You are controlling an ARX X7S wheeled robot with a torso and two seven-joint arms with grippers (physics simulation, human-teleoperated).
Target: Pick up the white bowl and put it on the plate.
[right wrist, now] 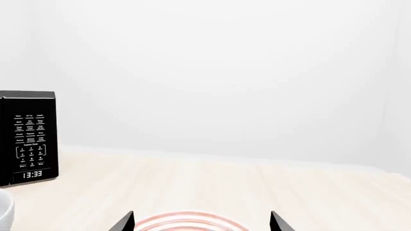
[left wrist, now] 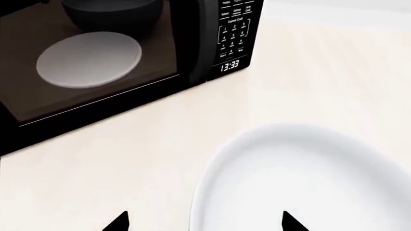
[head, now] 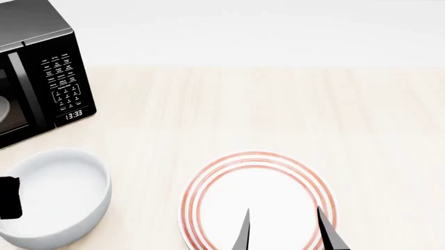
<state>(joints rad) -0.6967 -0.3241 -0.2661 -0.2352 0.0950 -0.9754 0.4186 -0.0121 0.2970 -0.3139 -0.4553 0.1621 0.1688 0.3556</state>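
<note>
The white bowl (head: 59,192) stands on the table at the near left, apart from the plate. The plate (head: 208,182), white with red rings, lies at the near centre. My left gripper (left wrist: 205,222) is open, and the bowl's (left wrist: 308,178) left rim lies between its jaws: one fingertip is over the table, the other over the bowl's inside. In the head view only a black part of it (head: 8,198) shows, at the bowl's left side. My right gripper (head: 285,229) is open and empty above the plate (right wrist: 186,222), also seen in the right wrist view (right wrist: 202,222).
A black microwave (head: 41,78) stands at the far left with its door closed. Inside it are a greyish turntable disc (left wrist: 90,57) and a dark bowl (left wrist: 112,12). The light wooden table (head: 278,114) runs back to a white wall.
</note>
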